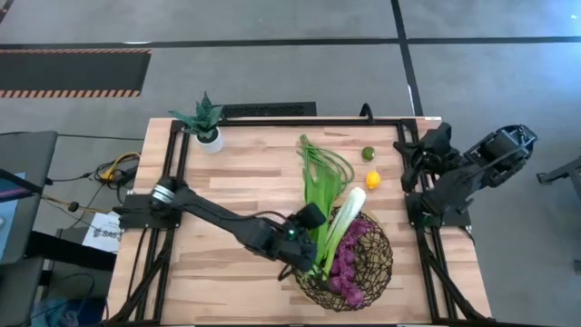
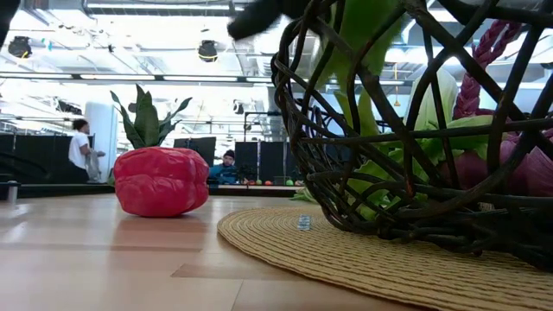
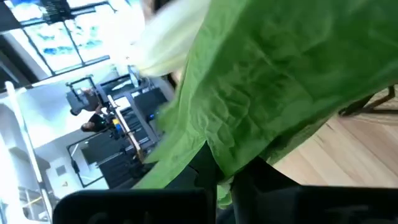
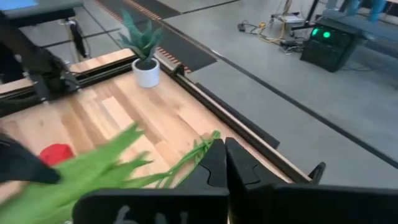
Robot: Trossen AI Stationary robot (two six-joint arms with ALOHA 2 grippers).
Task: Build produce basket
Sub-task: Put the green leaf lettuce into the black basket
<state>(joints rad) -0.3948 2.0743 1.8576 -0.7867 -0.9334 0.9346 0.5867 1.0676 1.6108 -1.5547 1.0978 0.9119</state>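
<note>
The dark wire basket (image 1: 379, 263) (image 2: 389, 207) sits at the table's near right with purple onions (image 1: 349, 271) inside. The white-green leek (image 1: 342, 222) slants across its far-left rim, white end (image 1: 355, 194) outside. My left gripper (image 1: 313, 265) (image 3: 221, 193) is at the basket's left rim, shut on the leafy stalk. The looped beans (image 1: 332, 160) lie on the table just beyond. Lemon (image 1: 373, 180) and lime (image 1: 369, 153) rest toward the far right. The red pepper (image 2: 160, 180) (image 4: 56, 152) stands left of the basket; the left arm hides it from above. My right gripper (image 4: 226, 168) is shut, off the right edge. My left gripper holds the leafy stalk by its green leaf end (image 3: 214, 168), the leaves running down between the two fingers. The broad green leaf (image 3: 280, 93) fills the wrist view and the leek's white part (image 3: 168, 43) points away from the gripper. The leaf hides the fingertips themselves.
A small potted plant (image 1: 207, 125) stands at the far left corner. A tan woven mat (image 2: 346, 250) lies under the basket. Black frame rails run along the table's left and right edges. Bare wood lies in the table's left half. People stand in the room behind.
</note>
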